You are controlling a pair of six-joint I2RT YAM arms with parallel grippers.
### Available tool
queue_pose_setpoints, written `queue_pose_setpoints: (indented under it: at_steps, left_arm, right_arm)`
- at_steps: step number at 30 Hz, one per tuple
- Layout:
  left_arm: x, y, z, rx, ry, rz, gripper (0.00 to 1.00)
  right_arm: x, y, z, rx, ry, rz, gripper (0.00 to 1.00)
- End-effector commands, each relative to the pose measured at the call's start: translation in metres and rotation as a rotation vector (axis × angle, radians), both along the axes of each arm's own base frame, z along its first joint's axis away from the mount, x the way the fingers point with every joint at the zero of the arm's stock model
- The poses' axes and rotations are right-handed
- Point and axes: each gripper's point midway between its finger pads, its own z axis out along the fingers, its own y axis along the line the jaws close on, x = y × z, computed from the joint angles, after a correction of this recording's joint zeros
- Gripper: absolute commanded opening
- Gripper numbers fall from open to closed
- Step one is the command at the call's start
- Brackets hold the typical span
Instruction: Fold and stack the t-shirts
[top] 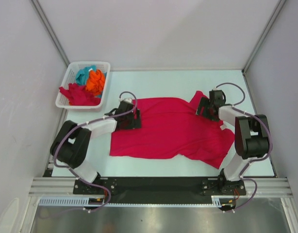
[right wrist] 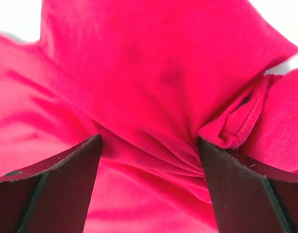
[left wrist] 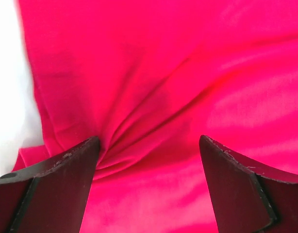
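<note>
A red shirt lies spread across the middle of the pale table in the overhead view, mostly flat, with its lower right part rumpled into soft ridges. The left gripper sits at the shirt's upper left edge. Its two dark fingers stand wide apart with nothing clamped, and the cloth fills the gap between them. There the fabric gathers into a fan of fine creases running up from beside the left finger, and a strip of white table shows at the left edge of that wrist view. The right gripper is at the shirt's upper right corner, also spread open over the cloth. A bunched sleeve with a stitched hem lies just beside its right finger, at the centre right of that wrist view. The shirt is a smooth, matte knit that drapes in broad folds.

In the upper left of the overhead view a white plastic lattice basket stands well apart from the spread shirt. It holds a teal shirt, an orange shirt and a crumpled red shirt that spills over its left rim
</note>
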Motion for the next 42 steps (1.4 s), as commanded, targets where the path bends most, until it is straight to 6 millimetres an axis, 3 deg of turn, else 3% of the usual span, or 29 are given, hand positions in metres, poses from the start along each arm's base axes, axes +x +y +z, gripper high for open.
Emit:
queue_pose_setpoints:
  at_steps: [1, 3, 6, 7, 8, 11, 12, 15, 18, 19, 21, 28, 35, 42]
  left_arm:
    - [-0.068, 0.009, -0.015, 0.022, 0.173, 0.013, 0.90]
    - [-0.064, 0.010, -0.002, 0.026, 0.146, 0.020, 0.90]
    - [-0.029, 0.011, 0.042, 0.017, 0.029, 0.031, 0.93]
    - [-0.018, 0.012, 0.053, 0.006, 0.008, 0.035, 0.94]
    - [0.001, 0.009, 0.075, -0.016, -0.045, 0.031, 0.94]
    - [0.037, 0.026, 0.101, -0.038, -0.108, 0.084, 0.95]
    - [0.048, 0.039, 0.104, -0.034, -0.117, 0.121, 0.95]
    - [0.074, 0.063, 0.093, -0.036, -0.109, 0.188, 0.93]
    - [0.091, 0.077, 0.087, -0.071, -0.112, 0.219, 0.91]
    - [0.095, 0.077, 0.080, -0.078, -0.107, 0.215, 0.90]
    - [0.104, 0.074, 0.081, -0.093, -0.129, 0.202, 0.84]
    - [0.137, 0.070, 0.070, -0.019, -0.154, 0.231, 0.78]
    - [0.139, 0.081, 0.042, 0.179, -0.098, 0.298, 0.77]
    - [0.133, 0.078, 0.014, 0.181, -0.052, 0.300, 0.76]
  right_arm:
    - [-0.082, 0.015, -0.021, 0.008, 0.253, 0.013, 0.87]
    - [-0.084, 0.014, 0.000, 0.002, 0.228, 0.021, 0.88]
    - [-0.062, 0.004, 0.045, -0.016, 0.126, 0.001, 0.91]
    - [-0.054, 0.004, 0.060, -0.004, 0.095, 0.007, 0.91]
    - [-0.036, 0.003, 0.085, 0.014, 0.025, 0.001, 0.92]
    - [-0.001, -0.007, 0.129, 0.068, -0.102, -0.022, 0.93]
    - [0.006, -0.010, 0.134, 0.073, -0.118, -0.026, 0.92]
    - [0.027, -0.017, 0.140, 0.077, -0.140, -0.035, 0.92]
    - [0.034, -0.016, 0.130, 0.083, -0.118, -0.030, 0.91]
    - [0.036, -0.026, 0.127, 0.086, -0.119, -0.049, 0.91]
    - [0.036, -0.025, 0.119, 0.088, -0.108, -0.048, 0.91]
    - [0.030, -0.023, 0.096, 0.102, -0.063, -0.050, 0.91]
    - [0.024, -0.029, 0.092, 0.083, -0.049, -0.063, 0.91]
    - [0.019, -0.033, 0.088, 0.083, -0.040, -0.072, 0.91]
